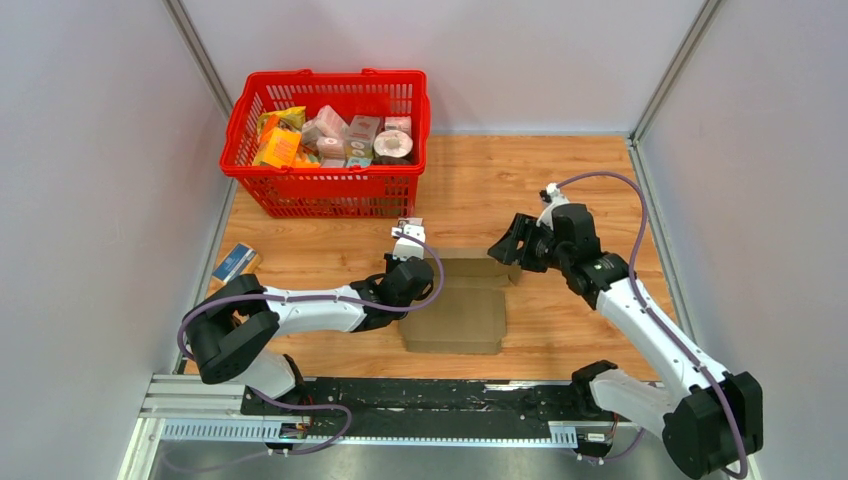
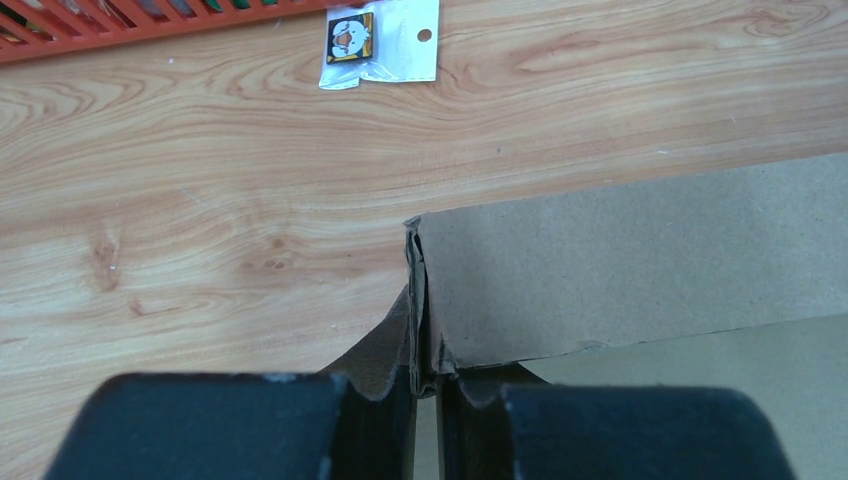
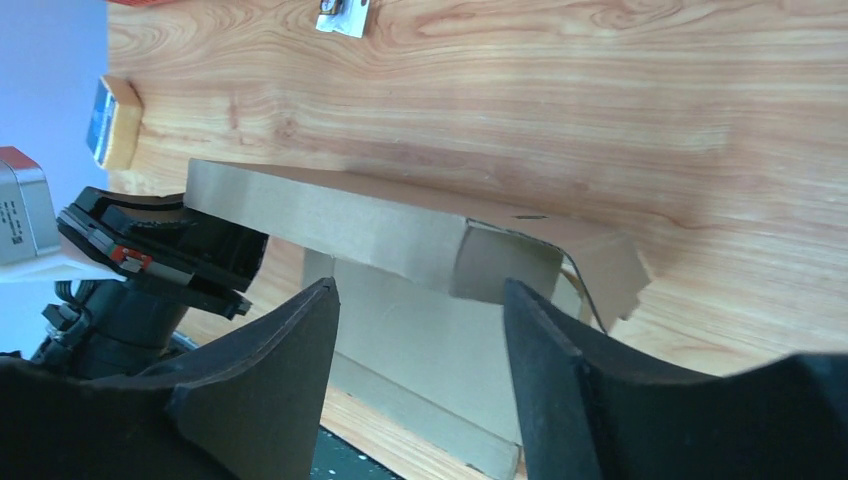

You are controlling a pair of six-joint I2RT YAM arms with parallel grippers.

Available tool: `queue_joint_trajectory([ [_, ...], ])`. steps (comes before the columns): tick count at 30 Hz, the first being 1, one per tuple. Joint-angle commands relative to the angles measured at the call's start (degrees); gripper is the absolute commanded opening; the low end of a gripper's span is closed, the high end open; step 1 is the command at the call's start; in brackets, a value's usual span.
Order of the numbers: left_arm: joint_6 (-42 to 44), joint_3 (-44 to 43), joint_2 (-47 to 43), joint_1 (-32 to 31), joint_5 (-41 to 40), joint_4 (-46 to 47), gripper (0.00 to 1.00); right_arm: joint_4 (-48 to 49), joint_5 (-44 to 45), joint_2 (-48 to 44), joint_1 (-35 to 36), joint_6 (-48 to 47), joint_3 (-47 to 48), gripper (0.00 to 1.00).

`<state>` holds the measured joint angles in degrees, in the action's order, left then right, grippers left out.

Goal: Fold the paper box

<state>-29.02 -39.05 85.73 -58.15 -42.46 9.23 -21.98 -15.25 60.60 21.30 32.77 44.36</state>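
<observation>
Mid-table, between arms: plain brown corrugated cardboard box (image 1: 455,310), matt, die-cut, half folded, back panel raised, notched tab at right end. There goes left gripper (image 2: 428,388), pinched tight on raised panel's left corner, black fingers almost meeting. Over to right gripper (image 3: 420,300): spread wide, wedge-shaped black fingers flanking right-end tab, no contact visible. Underneath, glossy pale wood-grain table (image 1: 570,190). Far left, red plastic lattice basket (image 1: 330,190) packed with groceries. Plain grey-white walls (image 1: 90,150) enclose three sides.
</observation>
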Motion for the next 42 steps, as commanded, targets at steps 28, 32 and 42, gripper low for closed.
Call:
queue_joint_trajectory([
  [28,1.07,0.72,-2.06,-0.38,1.15,2.63,0.0,22.61,-4.2,-0.21,-2.32,19.89,-12.63,0.5],
  [32,0.89,1.43,-2.59,-0.38,1.06,3.33,0.0,7.42,7.04,-7.49,-1.18,7.59,-13.49,0.72],
  [42,1.42,0.29,-1.71,-0.65,0.8,2.37,0.0,21.0,26.41,-12.04,13.06,5.29,-25.38,0.0],
])
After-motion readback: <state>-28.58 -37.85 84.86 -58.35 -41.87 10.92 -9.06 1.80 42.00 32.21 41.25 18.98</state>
